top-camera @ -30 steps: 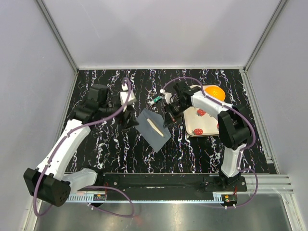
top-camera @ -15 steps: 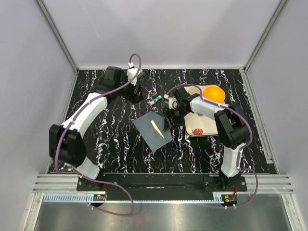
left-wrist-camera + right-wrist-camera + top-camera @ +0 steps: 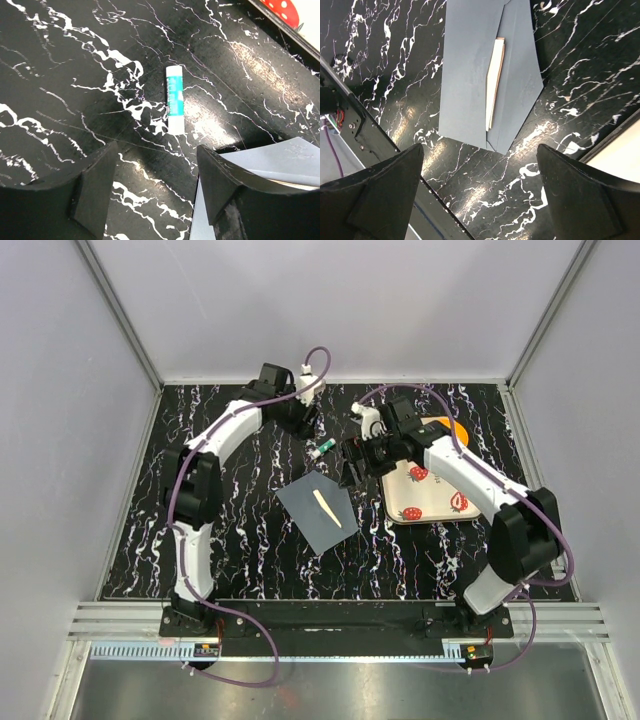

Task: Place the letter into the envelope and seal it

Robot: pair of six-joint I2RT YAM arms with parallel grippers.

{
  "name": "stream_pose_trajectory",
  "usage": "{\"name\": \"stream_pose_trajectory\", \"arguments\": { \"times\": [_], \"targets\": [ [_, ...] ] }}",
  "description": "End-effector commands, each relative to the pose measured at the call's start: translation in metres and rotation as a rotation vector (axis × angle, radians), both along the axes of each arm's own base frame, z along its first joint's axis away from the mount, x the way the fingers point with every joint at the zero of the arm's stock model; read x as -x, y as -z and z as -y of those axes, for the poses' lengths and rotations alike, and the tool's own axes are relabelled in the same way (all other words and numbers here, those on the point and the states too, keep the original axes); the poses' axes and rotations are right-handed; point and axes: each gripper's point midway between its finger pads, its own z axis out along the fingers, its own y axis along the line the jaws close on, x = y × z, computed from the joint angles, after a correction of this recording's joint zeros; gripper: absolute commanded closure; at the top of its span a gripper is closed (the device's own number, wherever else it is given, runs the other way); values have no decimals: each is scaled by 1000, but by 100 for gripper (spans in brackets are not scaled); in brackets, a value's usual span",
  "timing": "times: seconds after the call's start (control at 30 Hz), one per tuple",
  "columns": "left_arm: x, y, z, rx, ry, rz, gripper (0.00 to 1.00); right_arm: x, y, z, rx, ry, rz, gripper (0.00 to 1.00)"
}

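No writing could be read anywhere. The small white tube (image 3: 174,106) lying on the counter (image 3: 75,60) carried a teal label, but its print was too small to make out.

This is a robotics lab test cell, not a home or an office. The bench (image 3: 240,540) is a black marbled slab boxed in on 3 sides by plain pale grey panels (image 3: 340,300). The panels are held in bare aluminium frame posts (image 3: 118,308) rising from the bench's far corners. Along the bench's near edge runs a black mounting rail (image 3: 340,625) on slotted aluminium profile. 2 white-and-black arms are bolted to it, the left arm (image 3: 188,540) and the right arm (image 3: 465,472). Purple cables (image 3: 319,349) loop loose along both arms. On the bench lie a few small things, among them a grey envelope (image 3: 305,505) and a strawberry-printed tray (image 3: 435,490).
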Motion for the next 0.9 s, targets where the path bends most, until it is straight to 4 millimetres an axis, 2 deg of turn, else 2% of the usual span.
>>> {"name": "stream_pose_trajectory", "arguments": {
  "times": [0.0,0.1,0.23,0.33,0.37,0.43,0.47,0.5,0.57,0.6,0.87],
  "targets": [
    [-6,8,13,-59,47,14,35,-15,-40,14,23,20,159,0],
    [-6,29,16,-89,50,-17,37,-19,-54,19,38,24,202,0],
    [-8,43,22,-125,61,-18,40,-24,-74,23,46,25,259,0],
    [-12,49,30,-147,63,-17,44,-26,-86,28,57,32,293,0],
    [-15,45,33,-148,63,-8,45,-26,-89,29,58,36,301,0],
    [-16,54,37,-165,65,-23,46,-26,-97,35,61,48,321,0],
    [-18,50,40,-165,67,-21,46,-26,-99,37,61,51,326,0],
    [-18,60,43,-176,75,-39,46,-26,-101,39,63,55,330,0],
    [-21,58,46,-189,75,-41,46,-26,-108,46,62,66,349,0],
    [-20,67,48,-200,81,-55,47,-27,-109,49,63,75,351,0],
    [-25,79,51,-250,56,-61,55,-28,-127,63,42,116,371,0]
  ]
}}
